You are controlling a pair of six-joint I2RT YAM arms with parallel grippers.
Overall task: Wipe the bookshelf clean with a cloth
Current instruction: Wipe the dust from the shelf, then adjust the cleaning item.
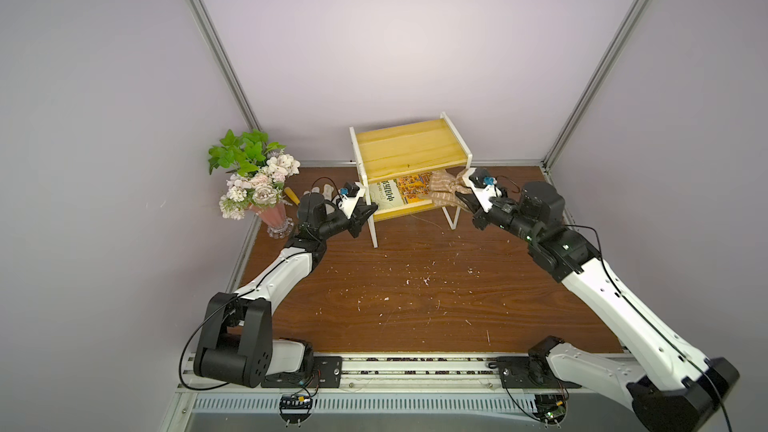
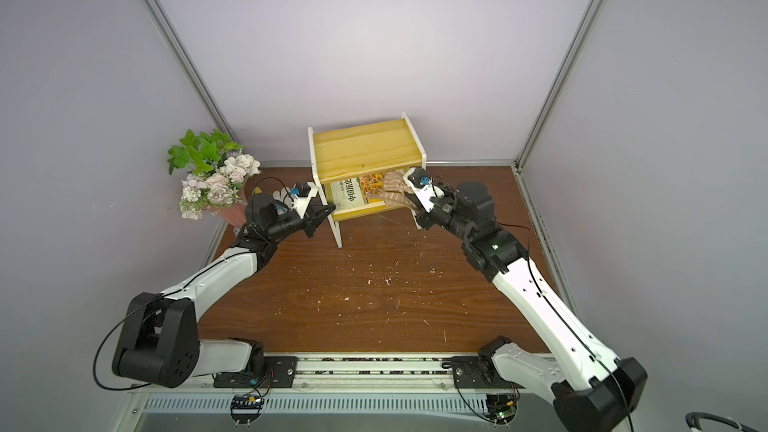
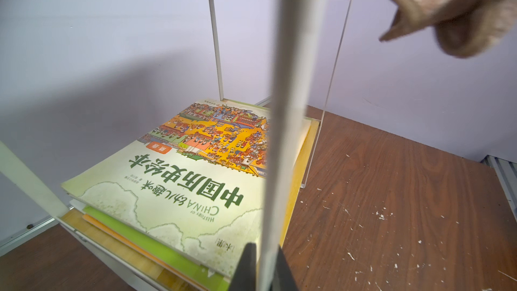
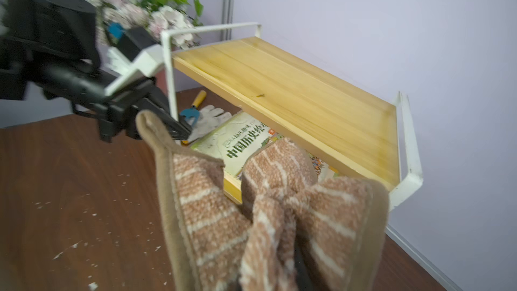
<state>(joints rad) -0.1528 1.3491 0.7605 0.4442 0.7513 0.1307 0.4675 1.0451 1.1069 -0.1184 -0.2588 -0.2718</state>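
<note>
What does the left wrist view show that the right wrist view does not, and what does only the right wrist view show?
Only the left wrist view: thinner green and orange books under the top book. Only the right wrist view: the upper side of the bookshelf's top board, the flowers, a white glove. Both: the cloth, that top book, the crumb-strewn table, and the left gripper at the bookshelf's front leg.
</note>
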